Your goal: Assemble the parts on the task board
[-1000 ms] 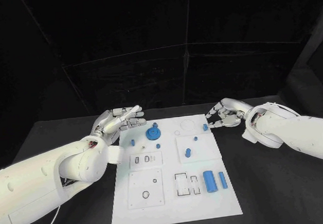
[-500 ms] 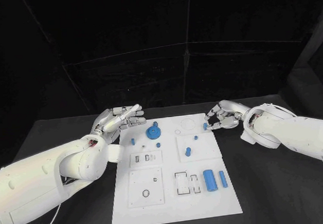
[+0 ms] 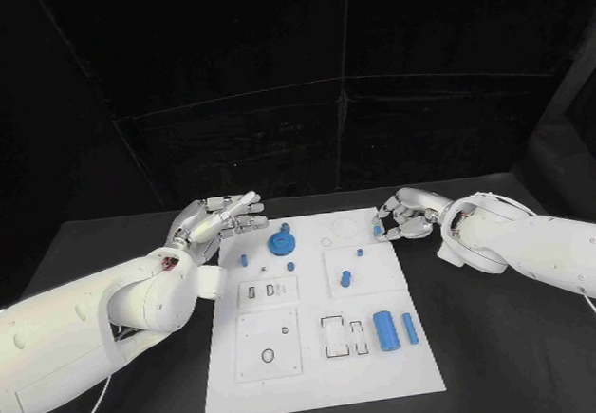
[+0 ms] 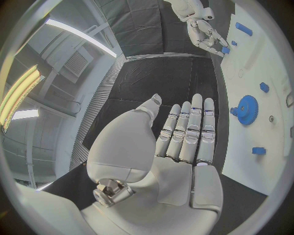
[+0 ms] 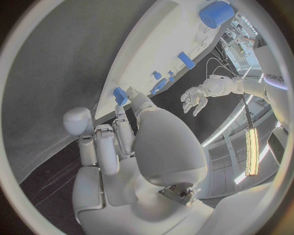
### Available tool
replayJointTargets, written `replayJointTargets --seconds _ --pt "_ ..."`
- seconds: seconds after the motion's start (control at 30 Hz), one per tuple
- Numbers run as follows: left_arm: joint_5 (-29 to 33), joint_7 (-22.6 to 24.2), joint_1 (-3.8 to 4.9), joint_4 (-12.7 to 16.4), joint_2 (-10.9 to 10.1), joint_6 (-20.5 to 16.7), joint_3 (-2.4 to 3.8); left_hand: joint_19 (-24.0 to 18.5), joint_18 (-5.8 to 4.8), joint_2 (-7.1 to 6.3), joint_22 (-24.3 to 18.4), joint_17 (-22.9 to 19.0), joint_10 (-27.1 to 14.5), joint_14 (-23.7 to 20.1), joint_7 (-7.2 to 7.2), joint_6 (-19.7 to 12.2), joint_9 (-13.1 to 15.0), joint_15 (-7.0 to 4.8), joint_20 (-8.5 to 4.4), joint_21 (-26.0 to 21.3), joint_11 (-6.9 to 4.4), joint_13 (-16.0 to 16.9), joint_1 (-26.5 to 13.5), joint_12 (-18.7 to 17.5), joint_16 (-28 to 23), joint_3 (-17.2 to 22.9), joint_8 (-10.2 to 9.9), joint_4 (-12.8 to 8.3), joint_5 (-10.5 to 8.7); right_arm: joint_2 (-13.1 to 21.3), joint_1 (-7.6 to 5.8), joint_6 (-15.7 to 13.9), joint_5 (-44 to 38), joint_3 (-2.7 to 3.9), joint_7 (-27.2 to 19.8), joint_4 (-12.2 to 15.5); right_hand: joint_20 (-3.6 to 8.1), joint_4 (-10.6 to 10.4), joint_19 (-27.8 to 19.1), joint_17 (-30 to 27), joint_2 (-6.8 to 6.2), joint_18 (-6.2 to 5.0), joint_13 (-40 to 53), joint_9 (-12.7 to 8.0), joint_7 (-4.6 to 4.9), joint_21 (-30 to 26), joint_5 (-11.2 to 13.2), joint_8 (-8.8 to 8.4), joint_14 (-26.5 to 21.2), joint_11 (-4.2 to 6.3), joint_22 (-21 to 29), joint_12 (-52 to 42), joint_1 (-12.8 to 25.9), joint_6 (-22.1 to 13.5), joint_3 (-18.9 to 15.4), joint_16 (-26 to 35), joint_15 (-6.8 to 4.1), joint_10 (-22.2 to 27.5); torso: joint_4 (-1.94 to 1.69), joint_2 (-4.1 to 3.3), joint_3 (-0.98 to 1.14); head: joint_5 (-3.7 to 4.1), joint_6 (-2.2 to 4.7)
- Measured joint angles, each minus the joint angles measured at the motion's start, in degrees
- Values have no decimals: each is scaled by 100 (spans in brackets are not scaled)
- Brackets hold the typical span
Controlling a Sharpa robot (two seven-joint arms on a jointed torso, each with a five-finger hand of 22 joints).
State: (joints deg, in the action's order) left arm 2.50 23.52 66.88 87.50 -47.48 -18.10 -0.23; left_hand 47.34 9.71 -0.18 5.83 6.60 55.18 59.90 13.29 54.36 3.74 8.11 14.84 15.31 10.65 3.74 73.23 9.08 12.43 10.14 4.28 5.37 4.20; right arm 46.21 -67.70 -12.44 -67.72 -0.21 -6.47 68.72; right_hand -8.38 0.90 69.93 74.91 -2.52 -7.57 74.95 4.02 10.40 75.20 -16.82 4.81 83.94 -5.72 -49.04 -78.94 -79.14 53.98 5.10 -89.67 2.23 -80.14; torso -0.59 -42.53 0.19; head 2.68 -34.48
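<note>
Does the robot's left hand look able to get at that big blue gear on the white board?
Probably yes. The left hand hovers open beside the board's far left corner, and the blue gear lies close by with nothing between them.

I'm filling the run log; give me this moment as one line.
left robot hand: open, beside task board | right robot hand: fingertips at small blue part on board's far right edge, grip unclear | blue gear: on board
</note>
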Motion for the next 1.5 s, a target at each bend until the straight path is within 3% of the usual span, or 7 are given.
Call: replayJointTargets --seconds 0.73,1.2,1.37,1.5 --pt "0 -5 0 -8 -2 2 0 0 0 0 -5 -1 22 0 0 0 0 0 0 0 -22 0 0 0 0 16 0 -16 0 -94 18 40 -98 2 47 -112 40 208 2 0 111 0 -1 -5 -113 0 207 95 0 73 -1 -26 67 419 447 0 0 -74 0 3 2 32 -15" --pt "0 -9 0 -15 -1 2 0 0 0 0 -4 4 22 0 0 0 0 0 0 0 -22 0 0 0 0 16 0 -15 0 -116 21 -10 -113 1 73 -123 81 230 43 0 165 0 -1 2 -192 22 234 153 -1 130 -25 -71 122 637 646 0 -83 -106 0 4 4 41 -27" --pt "0 -11 0 -17 -3 2 0 0 0 0 -4 4 22 0 0 0 0 0 0 0 -22 0 0 0 0 16 0 -15 0 -81 22 -117 -120 1 119 -56 101 221 64 0 187 0 -1 2 -221 22 251 190 0 155 -30 -71 146 702 760 0 -83 -113 0 5 4 37 -27" --pt "0 -13 0 -20 -14 2 0 0 0 10 -7 4 22 0 0 0 0 0 0 0 -22 0 10 0 -7 16 0 -15 0 41 22 -256 -143 3 235 161 102 231 64 0 209 0 -2 4 -214 22 253 201 21 155 -30 -71 173 711 808 0 -103 -113 0 9 1 25 -9"
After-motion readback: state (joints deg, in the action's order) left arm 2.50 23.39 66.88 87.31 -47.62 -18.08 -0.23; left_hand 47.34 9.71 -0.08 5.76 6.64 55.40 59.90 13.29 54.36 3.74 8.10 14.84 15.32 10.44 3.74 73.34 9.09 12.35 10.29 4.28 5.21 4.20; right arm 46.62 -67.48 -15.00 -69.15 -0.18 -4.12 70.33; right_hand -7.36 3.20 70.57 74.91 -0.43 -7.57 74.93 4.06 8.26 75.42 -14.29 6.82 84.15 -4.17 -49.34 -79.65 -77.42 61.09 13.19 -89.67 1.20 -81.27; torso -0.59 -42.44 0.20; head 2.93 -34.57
